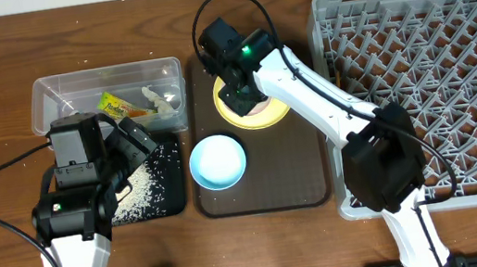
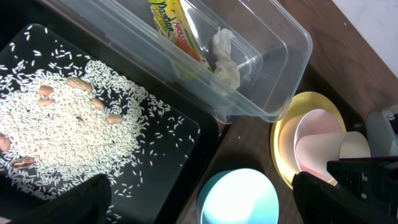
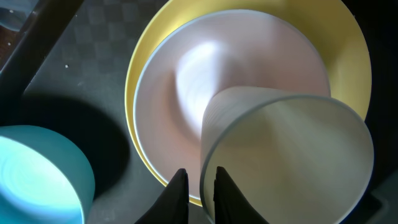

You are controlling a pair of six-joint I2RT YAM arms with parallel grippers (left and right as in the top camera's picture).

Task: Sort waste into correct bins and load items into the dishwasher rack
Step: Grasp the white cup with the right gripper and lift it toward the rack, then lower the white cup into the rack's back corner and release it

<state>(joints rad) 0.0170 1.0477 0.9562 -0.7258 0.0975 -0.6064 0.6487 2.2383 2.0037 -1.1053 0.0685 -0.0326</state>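
My right gripper (image 3: 200, 186) is closing on the rim of the small white cup (image 3: 292, 155), one finger inside and one outside. The cup leans over the pink bowl (image 3: 186, 93), which sits on the yellow plate (image 3: 354, 50). Overhead, this gripper (image 1: 247, 95) hangs over the plate (image 1: 231, 116). The light blue bowl (image 1: 217, 161) stands in front of it. My left gripper (image 2: 202, 202) is open and holds nothing, above the back part of the black tray (image 2: 186, 155). Rice crumbs (image 2: 62, 124) lie in the black tray. The wrapper (image 2: 168, 22) and tissue (image 2: 225, 59) lie in the clear tub (image 2: 280, 62).
The plate and blue bowl rest on a dark brown serving tray (image 1: 292, 182). The grey dishwasher rack (image 1: 436, 77) fills the right side, with the right arm's base at its front left corner. Cables trail across the table on the left.
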